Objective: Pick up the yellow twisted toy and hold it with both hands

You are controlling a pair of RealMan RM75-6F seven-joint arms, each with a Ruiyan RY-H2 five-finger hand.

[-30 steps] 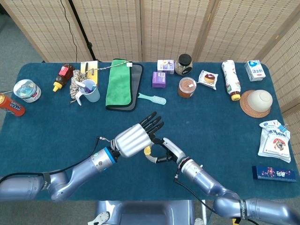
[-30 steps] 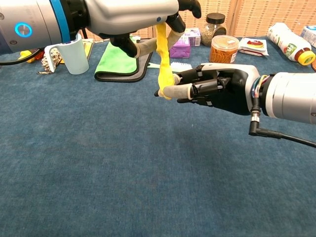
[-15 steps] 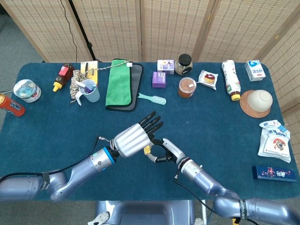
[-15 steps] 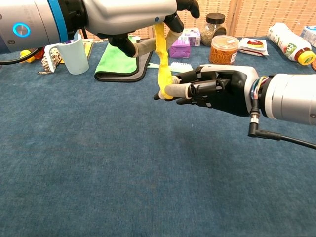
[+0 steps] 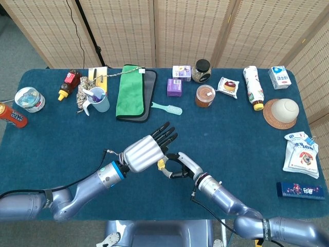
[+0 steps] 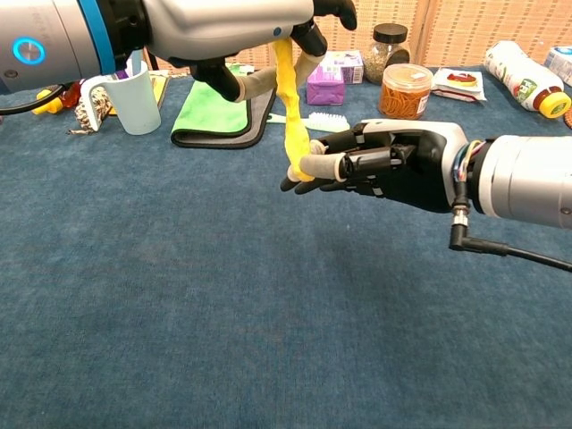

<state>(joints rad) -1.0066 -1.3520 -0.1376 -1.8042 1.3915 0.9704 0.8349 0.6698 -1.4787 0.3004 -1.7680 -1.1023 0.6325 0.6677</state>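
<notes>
The yellow twisted toy (image 6: 292,112) hangs in the air above the blue table (image 6: 179,313), stretched almost upright between the two hands. The main risk seems to be at the lower end: the right hand (image 6: 393,161) holds only the bottom tip of the toy, so a small pull from either arm could probably draw the soft strip out of its fingers. If the arms move apart, the toy may also stretch too much or slip from the upper grip.

The left hand (image 6: 232,31) holds the top end of the toy, with most of its fingers stretched out straight. The right hand reaches in from the side, and its fingers (image 6: 322,165) are closed around the lower end of the toy. In the head view the toy (image 5: 161,164) shows only as a small yellow spot between the hands.
</notes>
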